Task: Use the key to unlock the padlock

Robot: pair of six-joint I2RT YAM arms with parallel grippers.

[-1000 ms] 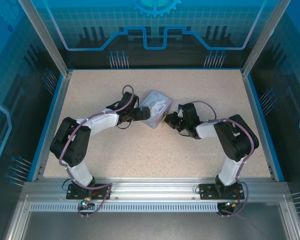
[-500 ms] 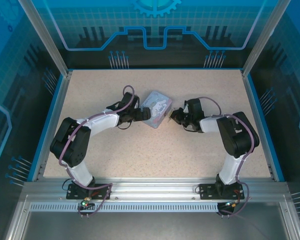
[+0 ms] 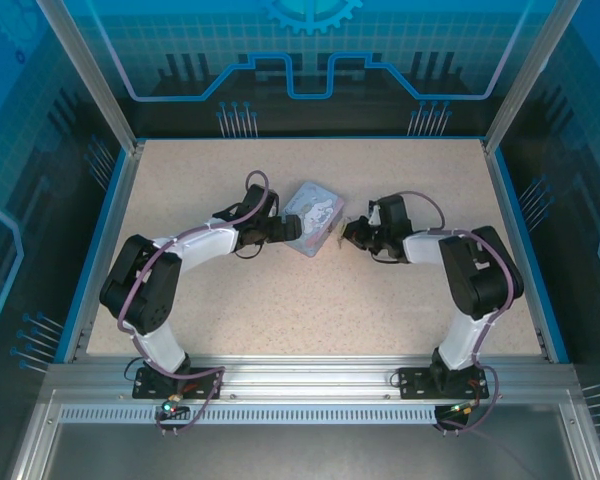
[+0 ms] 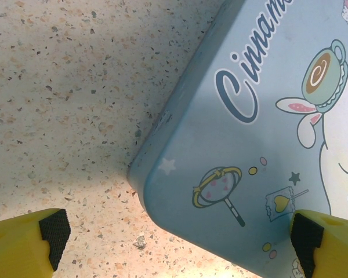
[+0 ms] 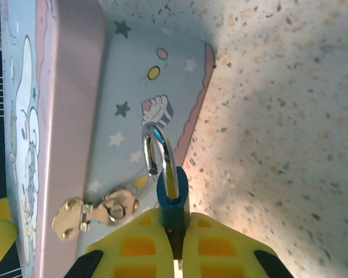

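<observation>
right pincer [image 5: 178, 225] is clamped tight on the padlock [image 5: 173, 194]; left pincer [image 4: 180, 233] gapes wide at the tin [image 4: 243, 145] corner.

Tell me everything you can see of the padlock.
The padlock is small, with a blue body and a shiny silver shackle, seemingly metal. It shows against the tin's printed side wall, shackle pointing away from the right gripper, beside the gold hasp and apparently not threaded through it. Its bottom end sits between the closed yellow fingertips, which seem to pinch the key plugged into it.
</observation>
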